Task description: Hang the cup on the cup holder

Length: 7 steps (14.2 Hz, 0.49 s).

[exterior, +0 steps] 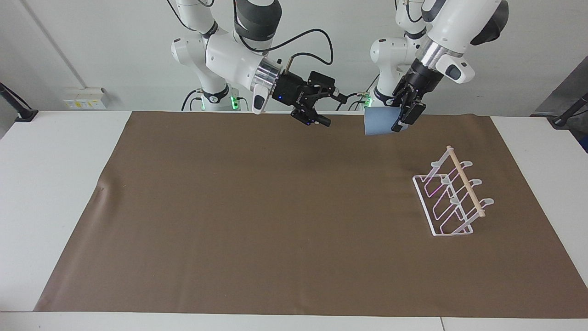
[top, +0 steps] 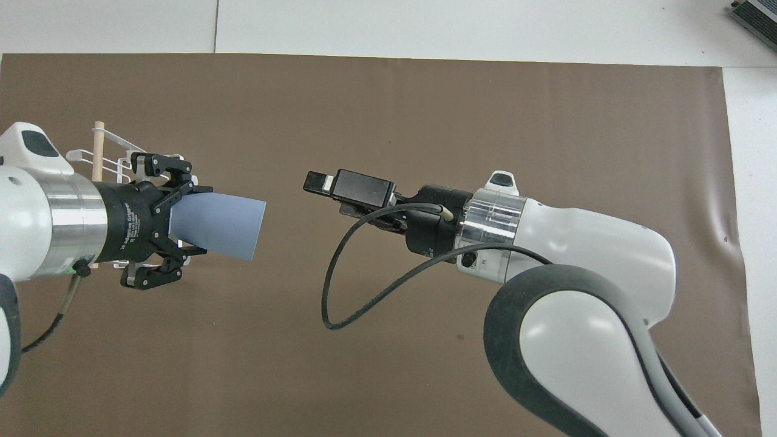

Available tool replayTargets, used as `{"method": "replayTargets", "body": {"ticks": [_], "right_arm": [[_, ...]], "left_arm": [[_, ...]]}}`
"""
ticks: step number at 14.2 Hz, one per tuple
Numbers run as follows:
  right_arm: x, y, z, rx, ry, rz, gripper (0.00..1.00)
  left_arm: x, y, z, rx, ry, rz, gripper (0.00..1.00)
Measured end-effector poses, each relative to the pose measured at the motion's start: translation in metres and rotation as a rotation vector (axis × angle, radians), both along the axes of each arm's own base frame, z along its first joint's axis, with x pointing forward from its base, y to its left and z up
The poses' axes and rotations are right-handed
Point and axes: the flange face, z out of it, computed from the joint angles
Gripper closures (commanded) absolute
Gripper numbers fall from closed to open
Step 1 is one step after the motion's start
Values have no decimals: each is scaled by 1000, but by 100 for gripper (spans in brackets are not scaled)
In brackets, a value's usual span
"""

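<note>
while left pincer [exterior: 400,120] grips the cup [exterior: 377,122] (mouth down) | cup holder [exterior: 452,197] bare | right pincer [exterior: 327,108] released

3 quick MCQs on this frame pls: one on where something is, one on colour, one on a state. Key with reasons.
1. Where is the cup holder?
A. toward the left arm's end of the table
B. toward the right arm's end
C. held by a gripper

2. What colour is the cup?
A. red
B. light blue
C. green

3. What state is the cup in?
A. hung on the holder
B. standing on the brown mat
C. held up by the left gripper

Key:
1 A, it stands on the mat at that arm's end.
2 B, its wall is plainly light blue.
3 C, the left gripper is closed on it; the right gripper is clear of it.
</note>
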Motion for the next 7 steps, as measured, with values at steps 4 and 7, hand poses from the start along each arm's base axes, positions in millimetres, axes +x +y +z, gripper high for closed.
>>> {"method": "replayTargets", "body": {"ticks": [4, 7], "right_arm": [[6, -10, -9, -207, -108, 53, 1], [16, -27, -18, -426, -212, 114, 1]], "left_arm": [[12, 16, 4, 203, -131, -109, 100], [29, 38, 5, 285, -226, -202, 100]]}}
